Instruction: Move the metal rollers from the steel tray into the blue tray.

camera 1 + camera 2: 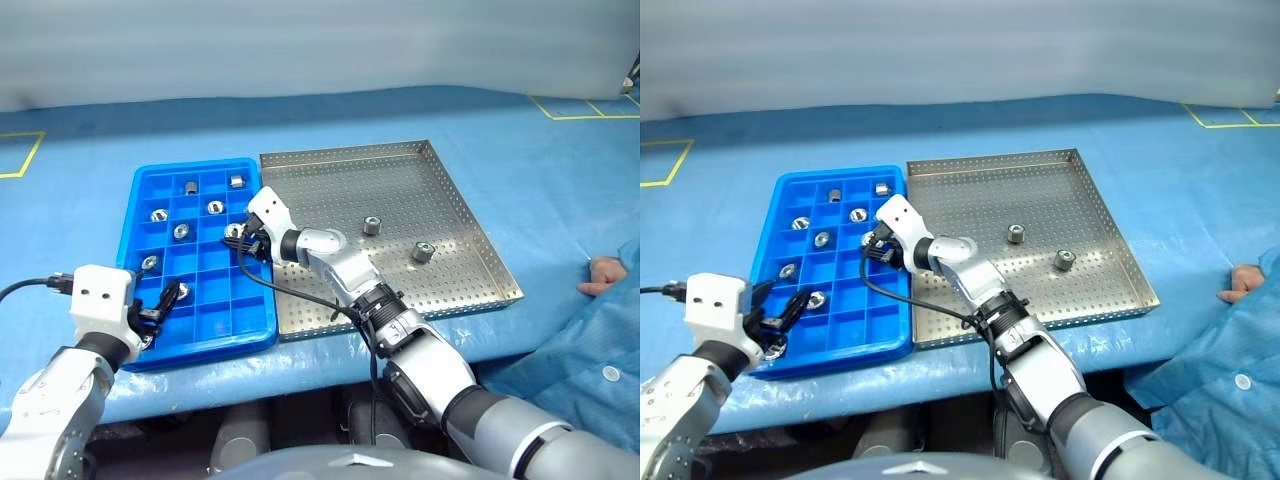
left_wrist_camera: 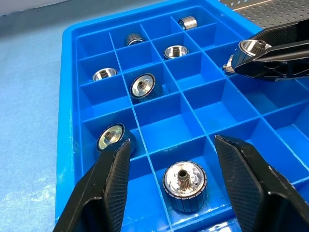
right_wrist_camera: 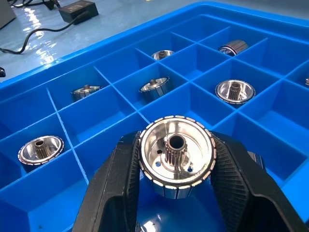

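Fingers [image 3: 120, 179] of the right gripper [image 3: 176, 181] are closed on a metal roller [image 3: 176, 157], one black pad pressed against each side of its ribbed rim, with its open face and toothed centre hub turned toward the wrist camera. From the head camera the right gripper [image 1: 243, 240] hangs over the right-hand part of the blue tray [image 1: 200, 330], about midway along its length, with the arm reaching in across the near left corner of the steel tray [image 1: 470, 225]. The held roller sits above the tray's square compartments; whether it touches the blue floor cannot be told.

The left gripper [image 2: 174, 188] is half open with nothing between its fingers. It hovers at the near left corner of the blue tray, and in its wrist view one roller [image 2: 184, 186] stands in the compartment seen between the two fingers, apart from both. Another roller [image 2: 113, 137] leans in the next compartment, just beside one finger.

Further rollers lie in separate compartments toward the far end of the blue tray: one [image 1: 191, 186] and another [image 1: 236, 181] in the farthest row, then others [image 1: 158, 214] [image 1: 215, 207] [image 1: 181, 231] nearer the middle.

Two rollers remain on the dotted floor of the steel tray: one [image 1: 372, 226] near its centre, and one [image 1: 422, 252] a little nearer and to the right, well apart from each other.

A person's hand [image 1: 605, 272] and blue sleeve rest on the blue table cover to the right of the steel tray.
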Controlling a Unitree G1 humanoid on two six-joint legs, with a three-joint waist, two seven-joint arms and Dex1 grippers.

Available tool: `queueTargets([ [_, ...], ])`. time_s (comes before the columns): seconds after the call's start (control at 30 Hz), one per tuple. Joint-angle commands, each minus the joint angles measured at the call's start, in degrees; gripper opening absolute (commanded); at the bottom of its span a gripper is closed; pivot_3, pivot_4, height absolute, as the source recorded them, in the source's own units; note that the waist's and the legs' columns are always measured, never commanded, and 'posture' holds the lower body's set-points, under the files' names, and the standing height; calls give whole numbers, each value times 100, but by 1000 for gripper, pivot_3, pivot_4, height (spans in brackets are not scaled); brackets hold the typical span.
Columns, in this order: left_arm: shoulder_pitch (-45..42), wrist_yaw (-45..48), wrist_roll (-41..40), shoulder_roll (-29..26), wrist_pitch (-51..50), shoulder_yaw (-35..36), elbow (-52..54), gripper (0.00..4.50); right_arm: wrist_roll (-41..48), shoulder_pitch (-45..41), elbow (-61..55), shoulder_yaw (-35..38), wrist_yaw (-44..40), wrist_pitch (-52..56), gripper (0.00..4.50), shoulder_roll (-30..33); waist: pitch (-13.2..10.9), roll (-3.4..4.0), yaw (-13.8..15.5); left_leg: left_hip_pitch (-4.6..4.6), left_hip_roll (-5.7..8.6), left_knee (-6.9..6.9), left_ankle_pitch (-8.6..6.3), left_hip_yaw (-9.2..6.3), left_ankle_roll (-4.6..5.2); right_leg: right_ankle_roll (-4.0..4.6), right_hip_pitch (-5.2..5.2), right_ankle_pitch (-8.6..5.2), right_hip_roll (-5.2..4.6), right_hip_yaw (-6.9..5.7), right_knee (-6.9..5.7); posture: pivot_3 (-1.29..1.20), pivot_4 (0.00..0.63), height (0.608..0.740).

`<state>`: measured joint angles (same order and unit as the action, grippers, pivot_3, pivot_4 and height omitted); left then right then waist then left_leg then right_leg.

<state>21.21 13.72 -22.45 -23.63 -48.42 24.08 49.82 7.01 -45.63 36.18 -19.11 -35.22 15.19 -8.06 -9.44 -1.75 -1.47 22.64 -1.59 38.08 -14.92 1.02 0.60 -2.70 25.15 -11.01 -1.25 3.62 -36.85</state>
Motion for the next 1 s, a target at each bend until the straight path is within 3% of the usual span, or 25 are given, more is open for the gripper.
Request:
queueTargets([
  [0.03, 4, -58, 25, 31, 101, 26, 232, 2998, 63, -354, -77, -169, -116, -135, 1785, -919, 0, -1, -5, 0, 0, -2, 0, 0, 0, 2, 1, -1, 1, 0, 0, 149, 150, 740],
  [0.4, 173, -153, 62, 239, 200, -114, 266, 2998, -138, -544, -278, -600, -146, -528, 1785, -975, 2, -3, 29, 6, -4, -28, -3, 0, -5, 6, 21, -2, 6, -5, -5, 175, 150, 740],
  [0.7, 235, -244, 103, 339, 286, -274, 256, 2998, -63, -824, 84, -530, -94, -579, 1785, -992, 2, -4, 104, 9, 2, -16, -1, 1, -8, 17, 15, -9, -3, -6, -3, 182, 150, 740],
  [0.9, 165, -254, 120, 328, 277, -357, 200, 2998, 56, -726, -200, -515, -152, -511, 3654, -907, 2, -4, 98, 11, 1, -20, -1, 2, -9, 18, 17, -9, -2, -11, -3, 166, 150, 740],
  [1.0, 19, -241, 116, 297, 248, -484, 125, 2998, 112, -512, -654, -423, 50, -385, 3654, -729, 2, -4, 101, 14, 1, -20, -1, 1, -9, 18, 18, -9, -2, -15, -4, 152, 150, 740],
])
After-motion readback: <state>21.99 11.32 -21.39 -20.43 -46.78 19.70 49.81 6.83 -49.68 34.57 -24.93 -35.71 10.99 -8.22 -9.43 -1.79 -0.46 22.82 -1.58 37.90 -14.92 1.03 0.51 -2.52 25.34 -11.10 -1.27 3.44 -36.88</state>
